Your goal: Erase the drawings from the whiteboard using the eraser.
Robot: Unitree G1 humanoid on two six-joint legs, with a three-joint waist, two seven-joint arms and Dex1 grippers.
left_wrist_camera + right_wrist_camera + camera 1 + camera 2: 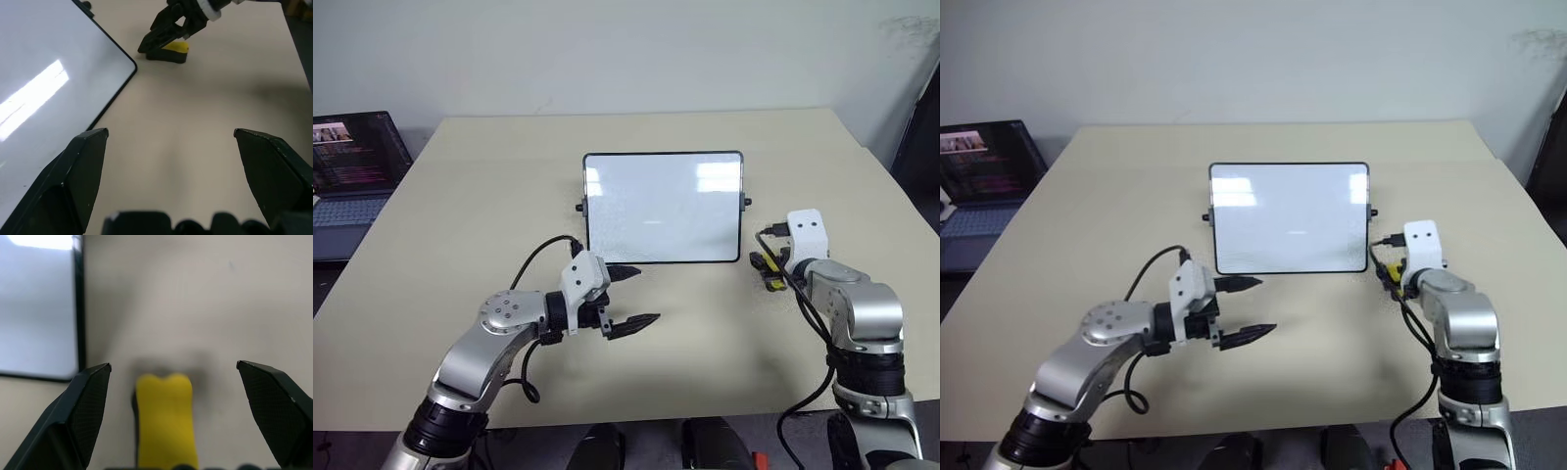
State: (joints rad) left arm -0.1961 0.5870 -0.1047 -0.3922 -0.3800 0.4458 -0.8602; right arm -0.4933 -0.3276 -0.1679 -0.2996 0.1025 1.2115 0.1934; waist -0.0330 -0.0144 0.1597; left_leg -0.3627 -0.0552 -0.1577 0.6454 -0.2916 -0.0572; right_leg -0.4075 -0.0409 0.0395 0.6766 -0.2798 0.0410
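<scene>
Board looks wiped; eraser set down, both grippers empty.

Nearest, left gripper (633,295) hangs with fingers spread, holding nothing, just in front of the whiteboard (663,207)'s near-left corner. Right gripper (164,39), jaws wide apart, straddles the eraser (166,418) without pinching it; the yellow block on a dark base lies on the table (489,196) just right of the board's near-right corner. Beyond, the glossy white face shows no marks I can see. Judged done.
</scene>
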